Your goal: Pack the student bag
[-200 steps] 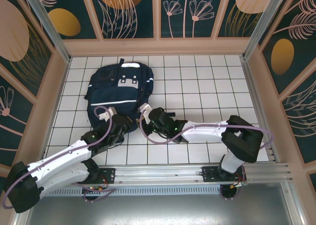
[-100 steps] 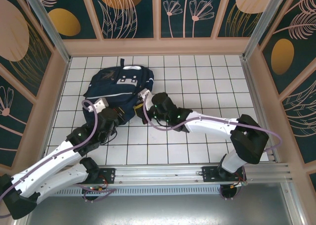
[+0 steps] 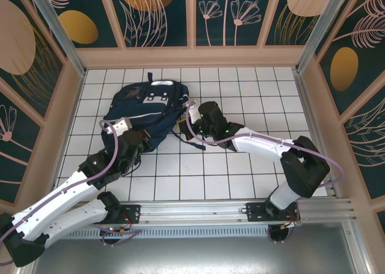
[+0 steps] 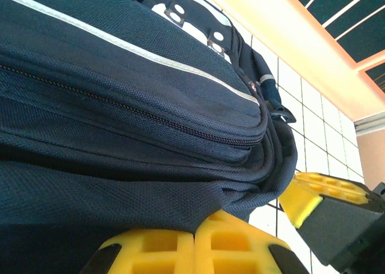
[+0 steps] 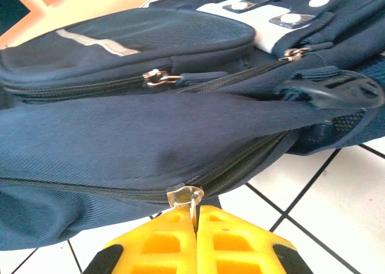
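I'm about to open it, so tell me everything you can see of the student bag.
The student bag is a navy woven-fabric backpack with a white reflective stripe and white studded patches. It lies front-up on the white tiled table, at its far left, and the visible zips look closed. The left gripper pinches its near-edge fabric. The right gripper is shut on a clear zip pull.

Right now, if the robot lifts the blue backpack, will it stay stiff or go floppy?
Probably floppy: the student bag is soft cloth, creasing where the left gripper pinches it. Lifted by the zipper pull in the right gripper, it would likely sag. Lying flat on the tiles, it shouldn't roll.
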Available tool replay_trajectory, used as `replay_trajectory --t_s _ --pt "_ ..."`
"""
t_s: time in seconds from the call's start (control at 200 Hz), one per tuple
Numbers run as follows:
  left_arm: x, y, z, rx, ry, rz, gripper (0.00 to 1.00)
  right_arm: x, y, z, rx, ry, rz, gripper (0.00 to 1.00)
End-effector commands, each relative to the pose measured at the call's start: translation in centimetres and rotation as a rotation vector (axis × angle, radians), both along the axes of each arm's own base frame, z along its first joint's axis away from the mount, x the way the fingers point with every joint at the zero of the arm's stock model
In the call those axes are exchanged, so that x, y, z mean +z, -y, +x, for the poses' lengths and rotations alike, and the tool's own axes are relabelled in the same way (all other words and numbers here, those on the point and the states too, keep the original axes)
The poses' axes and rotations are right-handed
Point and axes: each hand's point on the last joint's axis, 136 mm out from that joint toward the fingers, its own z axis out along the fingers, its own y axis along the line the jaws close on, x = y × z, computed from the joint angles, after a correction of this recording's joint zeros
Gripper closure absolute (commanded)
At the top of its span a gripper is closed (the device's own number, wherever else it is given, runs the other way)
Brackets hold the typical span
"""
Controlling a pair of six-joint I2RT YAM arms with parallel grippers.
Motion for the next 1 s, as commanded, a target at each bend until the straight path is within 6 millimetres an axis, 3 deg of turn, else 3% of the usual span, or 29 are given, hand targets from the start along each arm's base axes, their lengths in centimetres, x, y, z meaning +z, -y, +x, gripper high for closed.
replay_trajectory --t_s 0.0,0.11,0.24,0.51,0.681,0.701,0.761,0.816,0.866,0.941,0.961,0.996 --pt "3.6 -3.0 0.7 0.123 0.113 0.037 1.00 -1.7 5.1 6.2 -0.262 0.023 -0.067 1.00" --pt "3.8 -3.1 0.5 0.120 0.117 0.031 1.00 -3.5 6.4 8.6 -0.327 -0.011 -0.089 1.00" --pt "4.0 -3.3 0.3 0.118 0.121 0.024 1.00 -5.6 6.7 10.4 -0.351 -0.044 -0.105 1.00" --pt "4.2 -2.7 0.2 0.083 0.130 0.011 1.00 -7.2 7.0 14.6 -0.429 -0.057 -0.136 1.00" --pt "3.6 -0.1 0.9 -0.023 0.135 -0.005 1.00 -8.0 7.8 15.8 -0.469 -0.080 -0.139 1.00" --pt "3.5 0.4 0.9 -0.044 0.135 -0.013 1.00 -8.1 9.2 16.6 -0.498 -0.084 -0.136 1.00" --pt "3.4 2.1 1.3 -0.102 0.145 -0.037 1.00 -7.9 9.8 16.7 -0.501 -0.084 -0.124 1.00" --pt "3.1 2.8 1.6 -0.118 0.137 -0.035 1.00 -7.7 10.2 16.5 -0.507 -0.079 -0.120 0.76" --pt "3.1 3.0 1.9 -0.120 0.138 -0.019 1.00 -7.4 10.6 16.3 -0.506 -0.074 -0.119 0.72" --pt "2.7 3.3 2.3 -0.124 0.137 0.003 1.00 -6.8 11.0 15.7 -0.512 -0.066 -0.114 0.56" --pt "2.7 3.3 2.4 -0.124 0.138 0.010 0.94 -6.5 11.2 15.5 -0.517 -0.064 -0.113 0.52" --pt "2.3 3.2 2.6 -0.117 0.130 0.028 0.75 -6.2 11.7 15.1 -0.530 -0.062 -0.110 0.45"
